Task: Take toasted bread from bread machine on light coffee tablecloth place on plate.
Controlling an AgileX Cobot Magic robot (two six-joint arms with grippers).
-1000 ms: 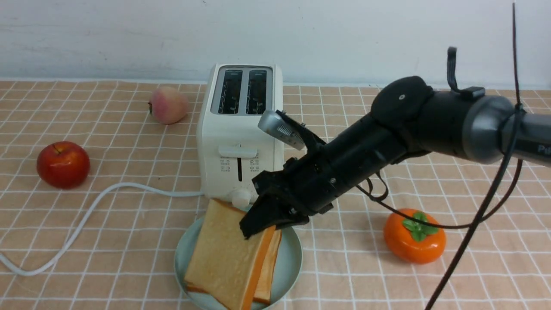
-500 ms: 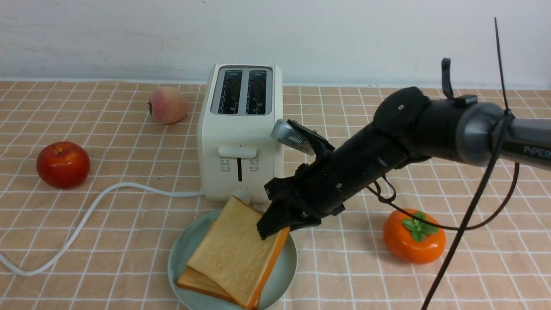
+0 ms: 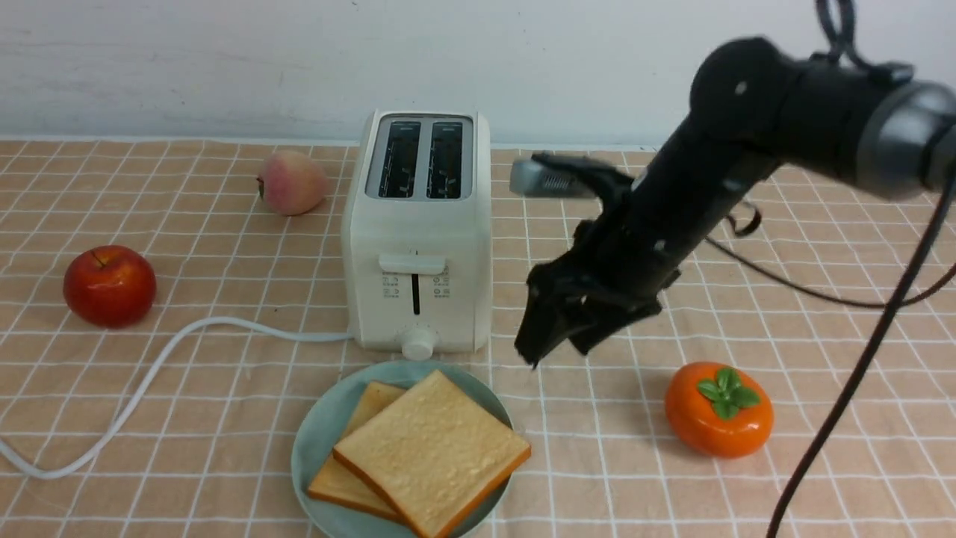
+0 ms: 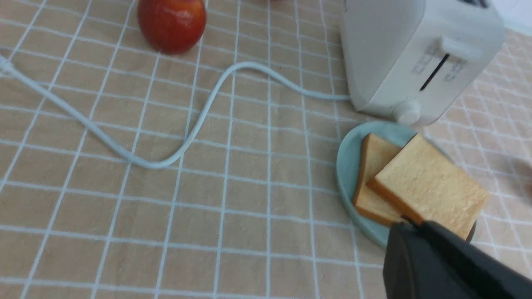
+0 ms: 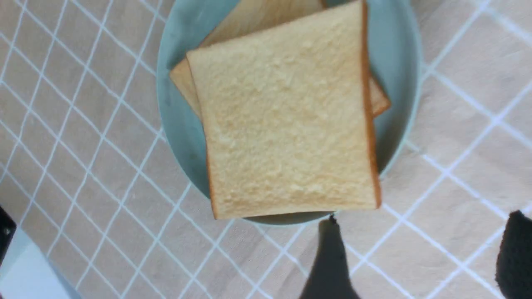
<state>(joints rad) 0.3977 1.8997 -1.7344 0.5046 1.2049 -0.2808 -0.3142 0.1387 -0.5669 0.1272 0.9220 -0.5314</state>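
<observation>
The cream-white bread machine (image 3: 418, 224) stands on the light coffee tablecloth (image 3: 224, 224), and both slots are empty. The pale blue-green plate (image 3: 320, 441) lies just in front of it. Two slices of toasted bread lie flat on it, the top slice (image 3: 433, 452) overlapping the lower one (image 3: 357, 467). My right gripper (image 3: 553, 345) is open and empty, raised to the right of the bread machine and the plate. In the right wrist view its fingers (image 5: 330, 257) frame bare cloth below the toast (image 5: 286, 124). My left gripper (image 4: 409, 226) looks shut, high above the cloth.
A red apple (image 3: 110, 285) and a peach (image 3: 291, 181) sit left of the bread machine. An orange persimmon (image 3: 718, 409) sits right of the plate. The white cord (image 3: 149, 373) loops over the cloth to the left. A wall runs along the back.
My right gripper let go of the top slice, which settled flat on the other slice on the plate. The gripper then rose and moved right, away from the plate.
</observation>
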